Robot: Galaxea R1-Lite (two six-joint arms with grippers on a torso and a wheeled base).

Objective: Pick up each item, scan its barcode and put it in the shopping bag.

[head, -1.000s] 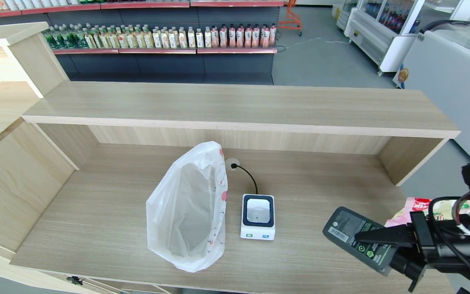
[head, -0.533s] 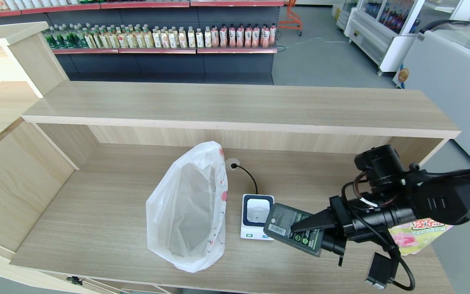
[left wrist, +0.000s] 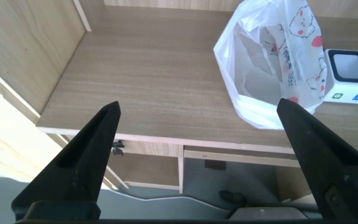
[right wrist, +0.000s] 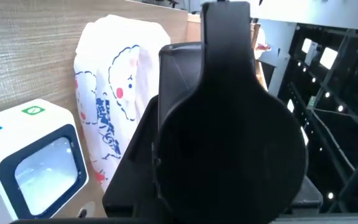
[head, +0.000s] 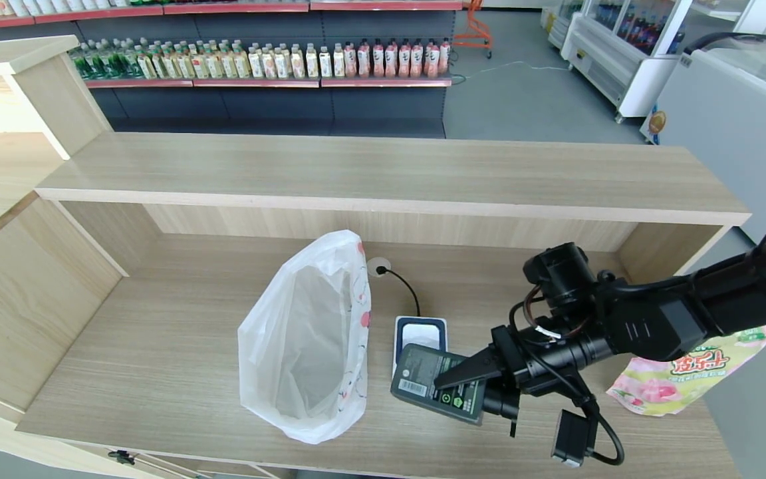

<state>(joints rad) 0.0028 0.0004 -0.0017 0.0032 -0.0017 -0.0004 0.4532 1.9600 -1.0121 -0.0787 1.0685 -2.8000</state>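
Wooden counter (head: 157,346) bears a white shopping bag (head: 303,339), standing open at centre. A pink pouch (head: 662,386) lies at the right edge. The right gripper (head: 453,386) clamps a dark flat packet (head: 423,379), barcode label up, over the near part of the white scanner (head: 419,329). The left gripper (left wrist: 199,106) hangs spread wide, holding nothing.

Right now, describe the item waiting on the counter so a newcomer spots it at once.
On the wooden checkout counter, go to its right end, past the white scanner and the right end effector holding a dark flat pack. A soft pouch lies flat there. It alone is pink and pale green.
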